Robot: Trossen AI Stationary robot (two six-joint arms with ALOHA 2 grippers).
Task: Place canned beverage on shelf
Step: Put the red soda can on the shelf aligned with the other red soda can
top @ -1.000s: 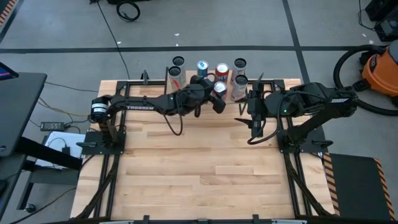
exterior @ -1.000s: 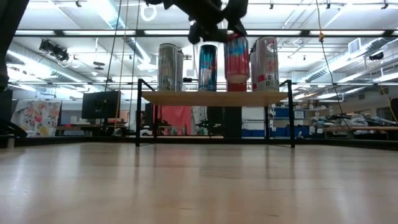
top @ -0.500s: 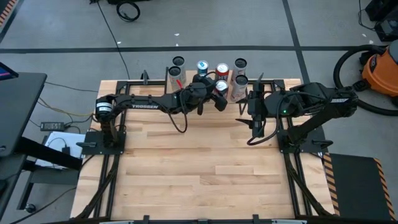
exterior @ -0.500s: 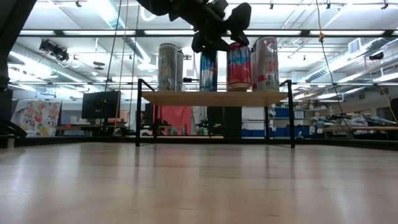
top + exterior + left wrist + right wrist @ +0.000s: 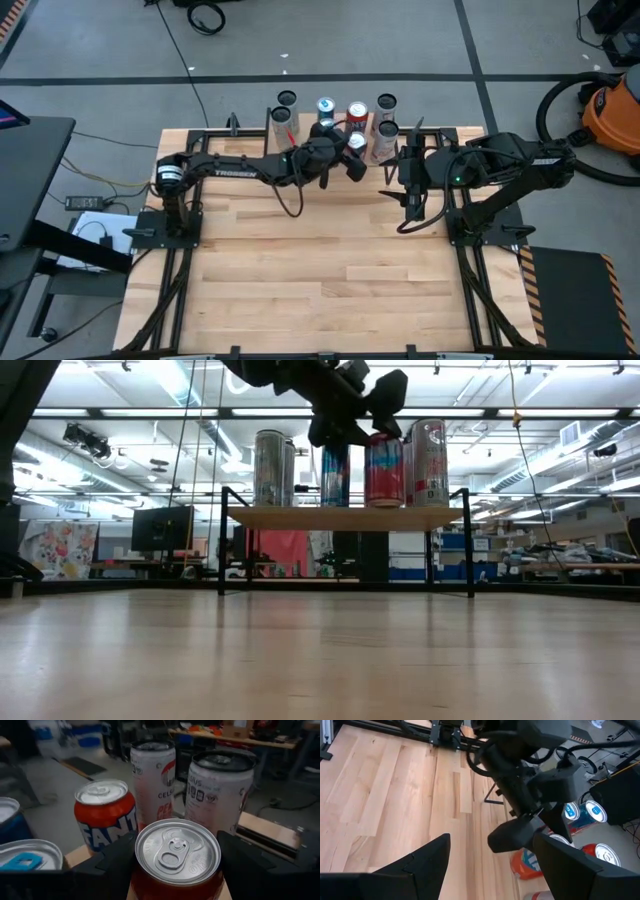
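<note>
A red can [image 5: 177,857] is clasped between the left gripper [image 5: 352,160] fingers, set upright on the shelf [image 5: 345,516] among other cans; the right gripper [image 5: 414,205] is parked with fingers spread, empty.

Grey concrete floor [image 5: 400,40] with dark seams, orange shop vacuum [image 5: 612,110], ceiling strip lights [image 5: 190,380], dark monitor [image 5: 160,528]

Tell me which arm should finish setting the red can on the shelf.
Left. The left gripper already straddles the red can over the shelf; the right gripper hangs open, off the shelf.
</note>
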